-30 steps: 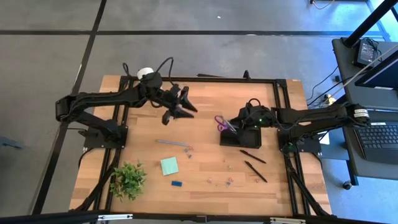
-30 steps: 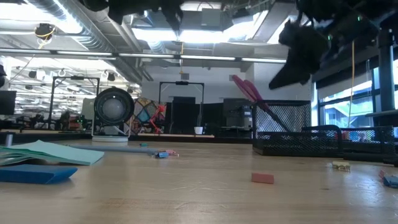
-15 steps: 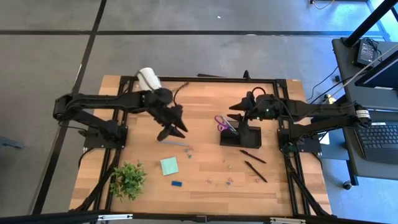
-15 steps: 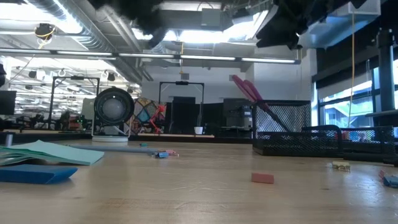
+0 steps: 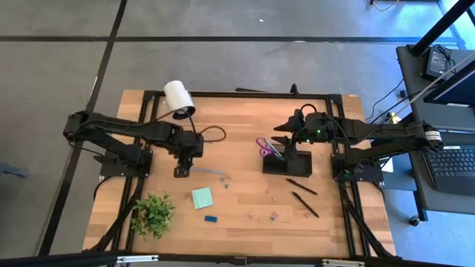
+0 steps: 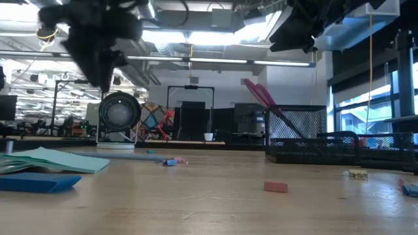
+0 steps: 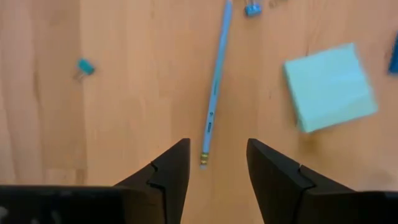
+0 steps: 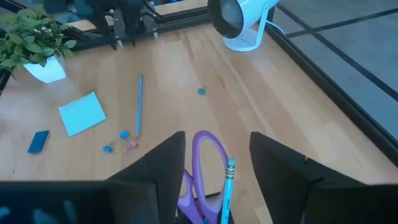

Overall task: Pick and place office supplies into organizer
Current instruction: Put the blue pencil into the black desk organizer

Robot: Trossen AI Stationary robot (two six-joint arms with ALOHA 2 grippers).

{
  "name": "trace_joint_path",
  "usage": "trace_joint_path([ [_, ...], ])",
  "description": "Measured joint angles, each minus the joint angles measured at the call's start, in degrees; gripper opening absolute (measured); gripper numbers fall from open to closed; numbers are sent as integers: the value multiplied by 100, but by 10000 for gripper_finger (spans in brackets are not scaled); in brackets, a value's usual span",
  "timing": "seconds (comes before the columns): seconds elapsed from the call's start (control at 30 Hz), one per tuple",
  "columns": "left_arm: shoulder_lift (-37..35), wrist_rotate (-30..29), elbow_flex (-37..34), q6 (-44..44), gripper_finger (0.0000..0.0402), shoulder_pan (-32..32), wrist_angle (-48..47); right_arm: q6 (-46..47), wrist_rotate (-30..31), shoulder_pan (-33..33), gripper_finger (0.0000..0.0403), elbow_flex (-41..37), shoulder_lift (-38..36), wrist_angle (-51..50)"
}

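Note:
A thin grey-blue pen (image 7: 215, 93) lies flat on the table, and my left gripper (image 7: 217, 163) hangs open above its near end, pointing down, one finger to each side, touching nothing. My right gripper (image 8: 216, 158) is open above the black organizer (image 5: 286, 160). Purple-handled scissors (image 8: 206, 149) stand in the organizer with their handles up, a pen (image 8: 227, 186) beside them. The green notepad (image 5: 202, 197), a blue block (image 5: 211, 219), two black pens (image 5: 303, 194) and tiny clips (image 5: 263, 215) lie loose on the wood.
A potted plant (image 5: 152, 213) stands at the near left. A white cylinder (image 5: 178, 99) stands at the far left edge. A small blue clip (image 7: 85, 67) lies near the grey-blue pen. Bare wood stretches between the notepad and the organizer.
My left gripper has swung from the far side toward the near edge and come down, tipping from nearly level to pointing down over the grey-blue pen's end. My right gripper has risen above the organizer, then kept still.

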Motion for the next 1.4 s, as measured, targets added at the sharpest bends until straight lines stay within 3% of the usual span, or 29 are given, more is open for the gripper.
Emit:
trace_joint_path([
  [0.3,1,-75,-1212,69,150,-73,875,142,-2,0,184,-4,0,2],
  [0.5,3,-142,-1641,80,150,-71,1602,118,-2,0,184,-7,0,2],
  [1.07,1206,-179,-1702,-423,150,-66,1590,97,0,0,184,-9,3,9],
  [1.4,1120,-202,-1754,-415,121,-71,1683,-23,-1,0,184,-9,3,6],
])
